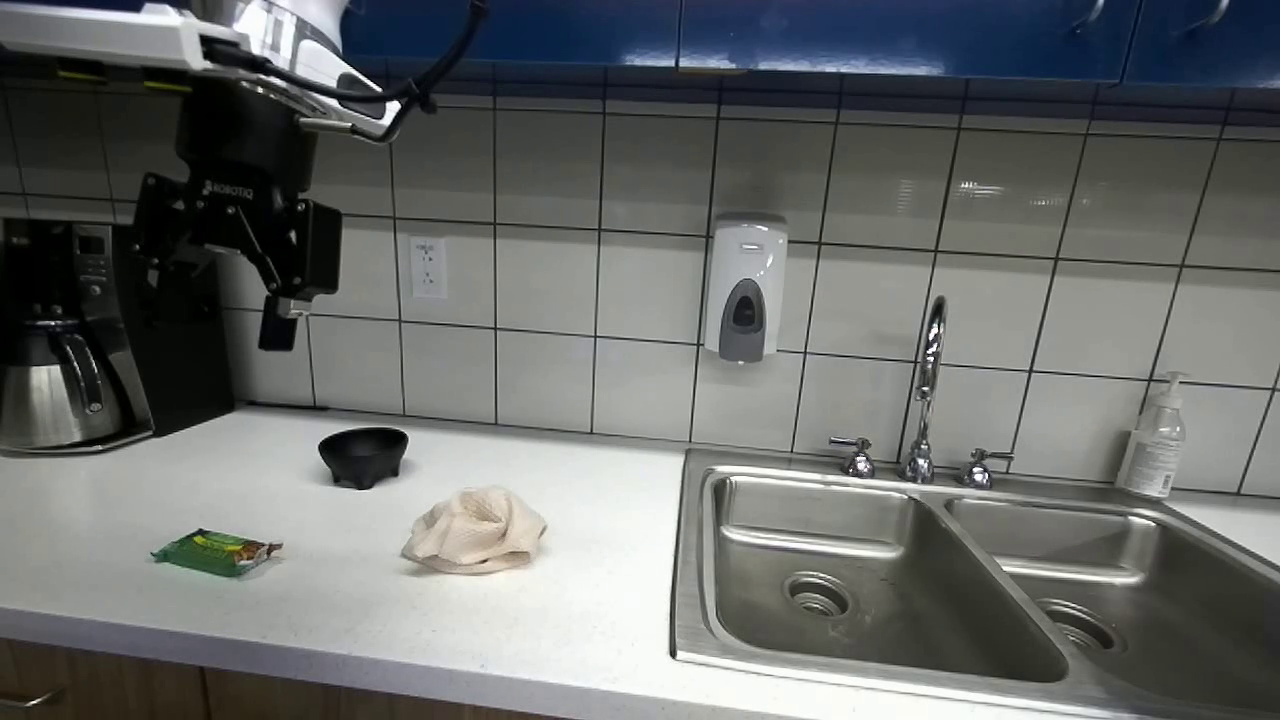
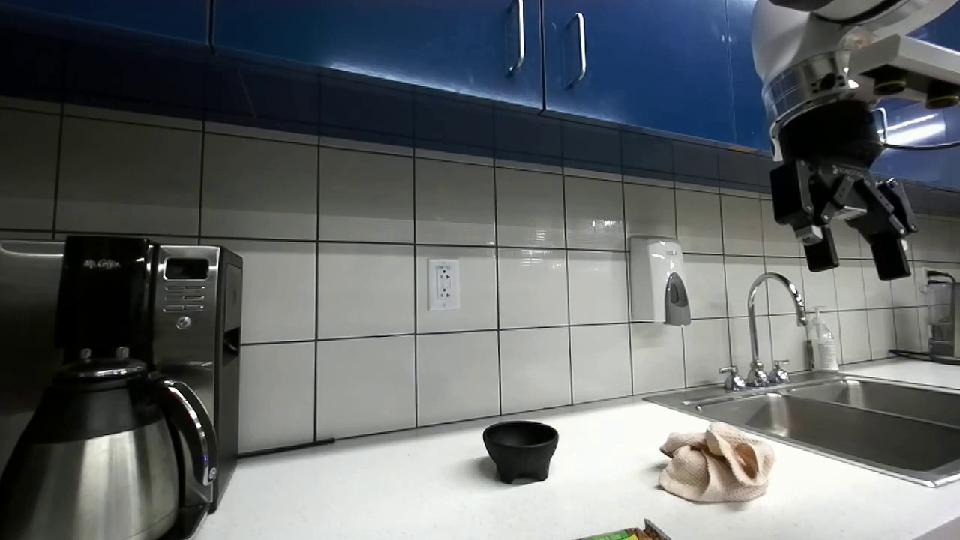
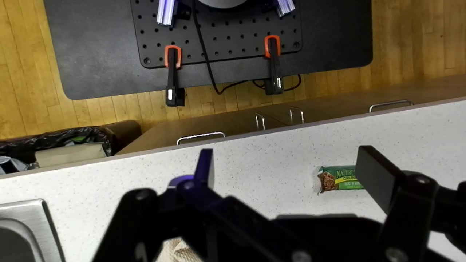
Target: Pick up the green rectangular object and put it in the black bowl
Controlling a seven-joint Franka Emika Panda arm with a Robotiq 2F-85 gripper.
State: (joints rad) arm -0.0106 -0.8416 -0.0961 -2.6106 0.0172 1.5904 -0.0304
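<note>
A green wrapped bar [image 1: 216, 553] lies flat on the white counter near its front edge in an exterior view. Only its end shows at the bottom of an exterior view [image 2: 626, 534]. The wrist view shows the bar [image 3: 342, 179] partly hidden behind the right finger. A small black footed bowl [image 1: 364, 456] stands upright behind the bar and appears empty in an exterior view [image 2: 520, 450]; it is out of sight in the wrist view. My gripper [image 1: 215, 300] hangs high above the counter, also seen in an exterior view [image 2: 856, 257]. In the wrist view its fingers [image 3: 289, 169] are wide apart with nothing between them.
A crumpled beige cloth [image 1: 476, 532] lies right of the bowl in both exterior views [image 2: 716, 465]. A steel double sink [image 1: 692, 570] with a faucet [image 1: 931, 370] is farther right. A coffee maker [image 1: 185, 350] stands at the back left. Blue cabinets [image 2: 375, 45] hang above.
</note>
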